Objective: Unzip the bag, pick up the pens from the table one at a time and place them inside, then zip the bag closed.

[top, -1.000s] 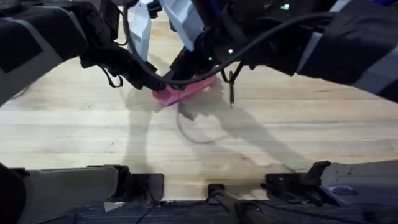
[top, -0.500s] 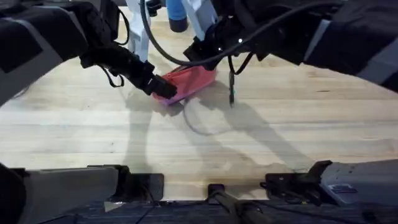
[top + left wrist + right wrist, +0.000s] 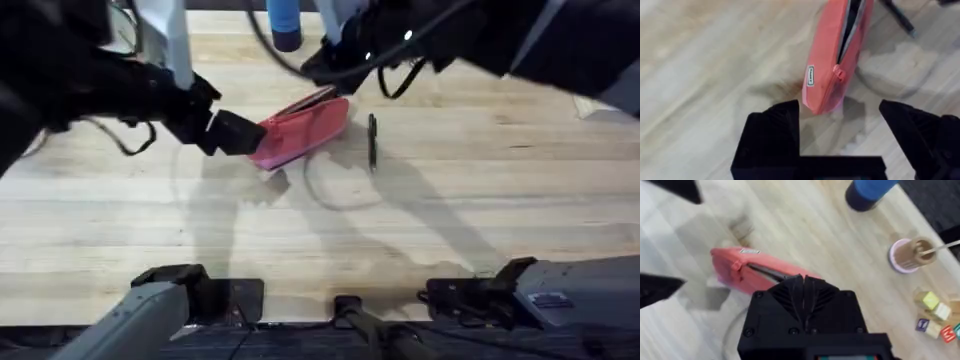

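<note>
We see the pen (image 3: pixel 372 142) just right of the bag (image 3: pixel 300 131), lying near-far; right gripper (image 3: pixel 325 68) nearer, fingers together; left gripper (image 3: pixel 840 120) wide open

You can read almost nothing here. The bag (image 3: pixel 832 60) carries a small white sewn tag (image 3: pixel 811 75) with dark lettering on its side near the closed end of the zip; the letters are too small and blurred for you to make out. The same tag (image 3: pixel 749 251) appears as a pale patch in the right wrist view, again unreadable. Off to one side on the table (image 3: pixel 805 225), small coloured blocks (image 3: pixel 938 319) bear printed letters: you may take one as an "M" and another as a "B", though neither is certain. No brand, number or sign on the arms can be read.
</note>
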`<action>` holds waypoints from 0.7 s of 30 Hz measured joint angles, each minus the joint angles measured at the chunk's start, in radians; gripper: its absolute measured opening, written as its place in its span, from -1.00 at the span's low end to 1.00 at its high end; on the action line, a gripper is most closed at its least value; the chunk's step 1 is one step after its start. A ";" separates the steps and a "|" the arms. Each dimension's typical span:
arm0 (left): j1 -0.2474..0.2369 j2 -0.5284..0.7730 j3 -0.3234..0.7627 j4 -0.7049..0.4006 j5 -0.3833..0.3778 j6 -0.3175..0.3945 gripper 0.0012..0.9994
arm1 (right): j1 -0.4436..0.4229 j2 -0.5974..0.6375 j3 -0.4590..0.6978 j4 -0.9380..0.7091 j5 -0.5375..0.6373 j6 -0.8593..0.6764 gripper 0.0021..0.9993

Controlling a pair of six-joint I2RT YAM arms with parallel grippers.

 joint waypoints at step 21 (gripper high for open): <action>0.002 -0.498 0.005 -0.068 0.000 0.006 0.99 | -0.050 0.054 0.035 -0.056 -0.175 -0.577 -0.95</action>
